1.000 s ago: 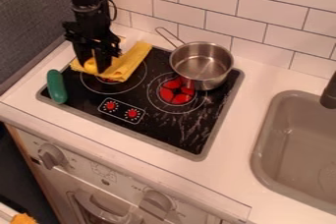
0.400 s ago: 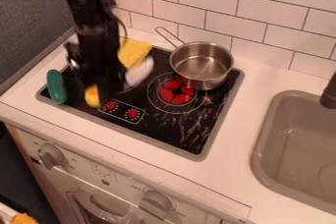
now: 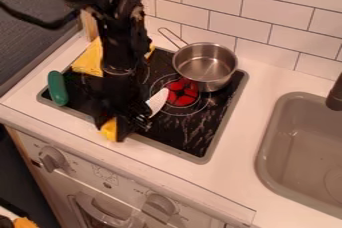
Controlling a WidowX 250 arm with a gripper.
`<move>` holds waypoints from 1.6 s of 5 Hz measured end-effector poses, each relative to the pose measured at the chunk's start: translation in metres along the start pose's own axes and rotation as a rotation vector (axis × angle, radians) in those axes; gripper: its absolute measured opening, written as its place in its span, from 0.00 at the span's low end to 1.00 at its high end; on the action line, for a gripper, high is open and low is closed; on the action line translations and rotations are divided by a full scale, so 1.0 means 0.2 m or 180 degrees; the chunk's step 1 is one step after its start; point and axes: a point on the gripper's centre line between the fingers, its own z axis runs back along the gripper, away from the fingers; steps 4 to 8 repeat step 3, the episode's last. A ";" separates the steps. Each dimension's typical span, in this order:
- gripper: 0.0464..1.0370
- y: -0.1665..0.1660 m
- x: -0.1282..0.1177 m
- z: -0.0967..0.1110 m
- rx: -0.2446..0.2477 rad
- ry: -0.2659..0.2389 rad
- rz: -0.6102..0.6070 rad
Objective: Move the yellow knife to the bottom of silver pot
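Note:
The black gripper (image 3: 120, 128) points down at the front edge of the stove, left of its middle, shut on the yellow knife. The knife's yellow handle (image 3: 108, 129) shows at the gripper's left side, and its white blade (image 3: 157, 102) sticks out on the right, slanting up toward the red burner. The arm hides the middle of the knife. The silver pot (image 3: 204, 66) sits upright at the stove's back right, its handle toward the wall, apart from the knife.
A yellow cloth (image 3: 89, 62) lies at the stove's back left, partly behind the arm. A green toy vegetable (image 3: 57, 88) rests on the left edge. The sink (image 3: 304, 147) is at right, and a tiled wall (image 3: 267, 14) stands behind.
The gripper has come forward and slightly right from over the cloth to the stove's front edge. The knife has moved with it. The pot and green vegetable have stayed put.

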 end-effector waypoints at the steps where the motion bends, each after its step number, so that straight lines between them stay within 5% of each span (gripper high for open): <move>1: 0.84 0.00 0.00 0.00 0.0008 0.0029 0.0103; 2: 0.97 0.07 0.00 0.04 -0.0073 -0.0007 0.0183; 3: 0.97 0.10 0.00 0.20 -0.0091 -0.0373 0.0194; 8: 0.97 0.10 0.00 0.20 -0.0091 -0.0373 0.0194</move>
